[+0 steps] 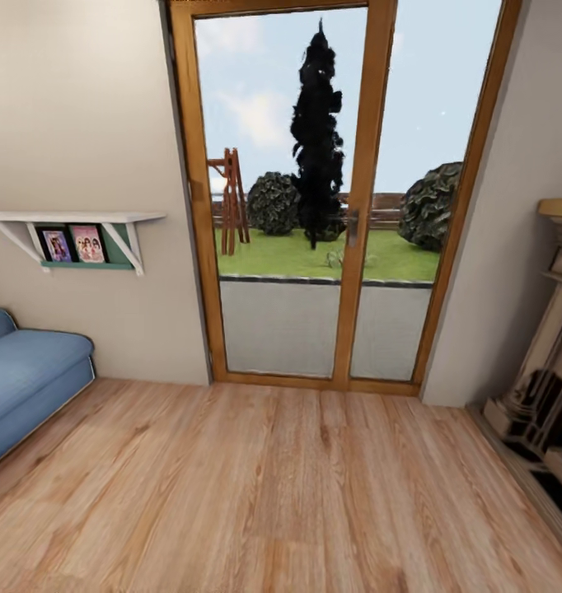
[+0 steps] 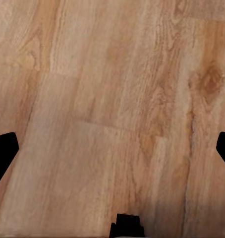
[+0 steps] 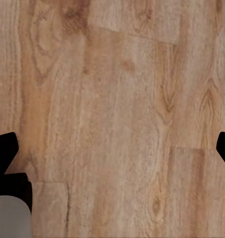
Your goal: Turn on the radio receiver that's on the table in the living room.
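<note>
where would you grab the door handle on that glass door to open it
Grip the free end of the door handle, the small dark lever on the wooden stile between the panes of the glass door. Come straight at it from the room side, jaws above and below the lever. Its detail is too small to say more.

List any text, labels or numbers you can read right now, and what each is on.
None readable anywhere.
Two framed photos under the wall shelf: people pictured, any lettering too small to tell.
Glass door, blue sofa, plank floor: no writing.
</note>
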Tool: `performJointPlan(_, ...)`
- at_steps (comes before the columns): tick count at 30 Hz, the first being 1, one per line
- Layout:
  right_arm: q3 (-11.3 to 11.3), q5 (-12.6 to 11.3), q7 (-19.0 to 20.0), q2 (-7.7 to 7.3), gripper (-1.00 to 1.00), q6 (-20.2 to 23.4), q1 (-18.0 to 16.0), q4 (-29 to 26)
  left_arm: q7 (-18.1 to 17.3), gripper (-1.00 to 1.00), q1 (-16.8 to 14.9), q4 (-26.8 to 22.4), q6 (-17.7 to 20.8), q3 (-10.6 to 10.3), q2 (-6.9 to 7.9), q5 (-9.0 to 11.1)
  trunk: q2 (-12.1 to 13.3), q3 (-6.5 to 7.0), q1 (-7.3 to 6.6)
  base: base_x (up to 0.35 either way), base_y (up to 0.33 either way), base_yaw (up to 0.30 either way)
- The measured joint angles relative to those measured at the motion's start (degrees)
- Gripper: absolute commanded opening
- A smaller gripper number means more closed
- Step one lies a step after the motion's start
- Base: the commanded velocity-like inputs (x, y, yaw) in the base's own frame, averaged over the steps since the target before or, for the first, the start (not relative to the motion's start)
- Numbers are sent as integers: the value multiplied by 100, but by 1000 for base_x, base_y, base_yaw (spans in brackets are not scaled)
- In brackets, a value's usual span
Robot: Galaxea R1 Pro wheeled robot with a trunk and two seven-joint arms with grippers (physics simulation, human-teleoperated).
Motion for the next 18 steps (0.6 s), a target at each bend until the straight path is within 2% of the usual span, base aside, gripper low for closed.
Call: performJointPlan(18,0,1,0,6,100,0,0,2,0,100,0,0,-9,-9,0,-27,0,0,0,0,0,300)
